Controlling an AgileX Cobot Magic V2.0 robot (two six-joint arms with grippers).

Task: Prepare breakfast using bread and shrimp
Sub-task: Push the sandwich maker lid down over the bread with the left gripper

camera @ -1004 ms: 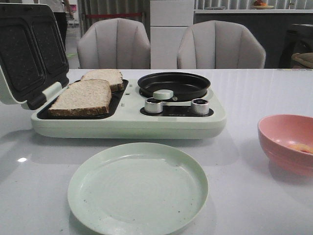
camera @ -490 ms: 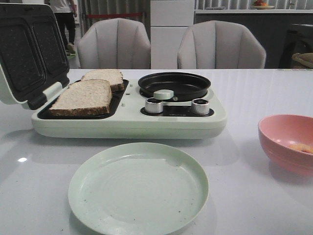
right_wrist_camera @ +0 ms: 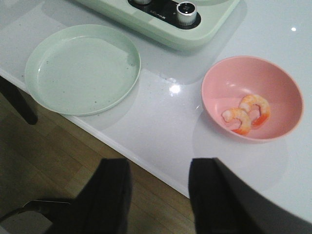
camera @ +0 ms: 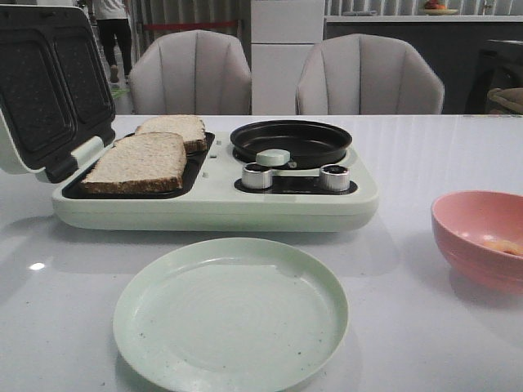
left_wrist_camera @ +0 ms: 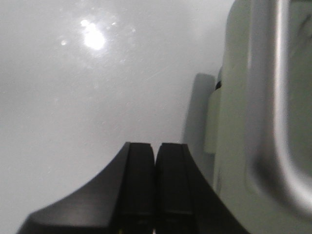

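Two slices of bread, a near one [camera: 137,162] and a far one [camera: 174,130], lie in the open sandwich tray of the pale green breakfast maker [camera: 212,204]. Two shrimp [right_wrist_camera: 247,113] lie in a pink bowl [right_wrist_camera: 251,73], which the front view shows at the right [camera: 480,237]. My left gripper [left_wrist_camera: 156,148] is shut and empty, well above the white table beside the maker's raised lid. My right gripper [right_wrist_camera: 158,165] is open and empty, above the table's front edge, short of the bowl. Neither gripper shows in the front view.
An empty pale green plate [camera: 231,312] lies in front of the maker; it also shows in the right wrist view [right_wrist_camera: 82,68]. The maker's lid [camera: 51,90] stands open at the left. A black frying pan [camera: 291,143] and two knobs [camera: 294,176] sit on the maker's right half. Two chairs [camera: 278,77] stand behind the table.
Nothing on the table has moved. A person in the far background has walked a little to the right.
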